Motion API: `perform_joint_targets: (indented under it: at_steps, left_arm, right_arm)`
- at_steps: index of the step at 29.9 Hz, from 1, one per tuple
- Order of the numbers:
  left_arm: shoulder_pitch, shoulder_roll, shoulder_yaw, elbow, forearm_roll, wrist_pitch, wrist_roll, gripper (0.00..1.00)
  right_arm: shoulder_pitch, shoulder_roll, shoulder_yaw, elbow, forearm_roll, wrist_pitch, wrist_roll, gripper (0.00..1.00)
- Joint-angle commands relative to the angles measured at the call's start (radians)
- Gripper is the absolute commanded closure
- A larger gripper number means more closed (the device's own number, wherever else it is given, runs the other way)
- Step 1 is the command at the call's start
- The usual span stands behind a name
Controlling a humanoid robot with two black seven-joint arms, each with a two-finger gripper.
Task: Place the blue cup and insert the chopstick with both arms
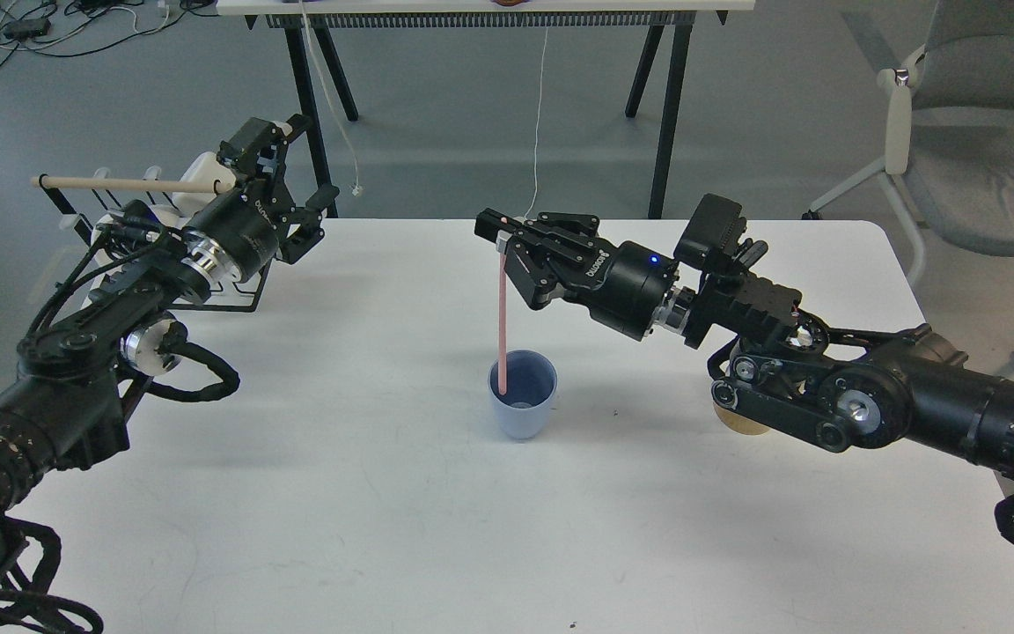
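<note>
The blue cup [522, 394] stands upright mid-worktop [366, 493], the chopstick [503, 321] hanging almost plumb with its tip inside. The right gripper [502, 246] has its jaws clamped on the stick's top; loosen only once it leans on the rim. Farther left, the left gripper [318, 211] idles, jaws apart.

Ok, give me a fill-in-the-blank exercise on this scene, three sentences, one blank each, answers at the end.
1. The lower end of the long thin pink chopstick sits inside the small pale ____ plastic cup.
2. The chopstick's top end is gripped by the ____ gripper.
3. The left gripper, jaws apart, holds nothing and hangs next to the black wire rack with the pale ____ dowel.

Answers: blue; right; wooden
</note>
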Motion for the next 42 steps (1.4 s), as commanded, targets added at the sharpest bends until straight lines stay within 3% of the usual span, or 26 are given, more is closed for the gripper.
perform_joint_targets:
  at_steps: [1, 7, 13, 20, 24, 27, 35, 39, 42]
  left_arm:
    - [0.003, -0.001, -0.001, 0.000, 0.000, 0.000, 0.000, 0.01]
    - [0.003, -0.001, -0.002, 0.000, 0.000, 0.000, 0.000, 0.01]
    - [0.003, -0.003, -0.002, 0.000, 0.000, 0.000, 0.000, 0.01]
    - [0.002, -0.009, -0.005, 0.000, 0.000, 0.000, 0.000, 0.01]
    - [0.002, -0.009, -0.007, -0.001, 0.000, 0.000, 0.000, 0.01]
    - [-0.001, -0.009, -0.008, -0.001, -0.002, 0.000, 0.000, 0.01]
    - [-0.013, -0.006, -0.039, -0.012, -0.024, 0.000, 0.000, 0.01]
    - [-0.012, -0.009, -0.063, -0.017, -0.025, 0.000, 0.000, 0.01]
    - [-0.012, -0.004, -0.063, -0.017, -0.025, 0.000, 0.000, 0.01]
  right_arm:
    - [0.000, 0.001, -0.002, -0.003, -0.001, 0.000, 0.000, 0.99]
    - [-0.007, 0.001, -0.026, -0.051, -0.004, 0.000, 0.000, 0.95]
    - [-0.010, 0.013, -0.063, -0.061, 0.000, 0.000, 0.000, 0.73]
    - [-0.007, 0.010, -0.037, -0.028, 0.023, 0.000, 0.000, 0.35]
    - [-0.007, 0.001, 0.019, 0.038, 0.130, 0.000, 0.000, 0.29]
    - [-0.010, -0.007, 0.096, 0.049, 0.242, 0.000, 0.000, 0.04]
    - [-0.041, -0.114, 0.234, 0.080, 0.829, 0.015, 0.000, 0.04]
    - [-0.067, -0.175, 0.286, 0.088, 1.106, 0.353, 0.000, 0.04]
    - [-0.090, -0.177, 0.322, 0.008, 1.204, 0.614, 0.000, 0.03]
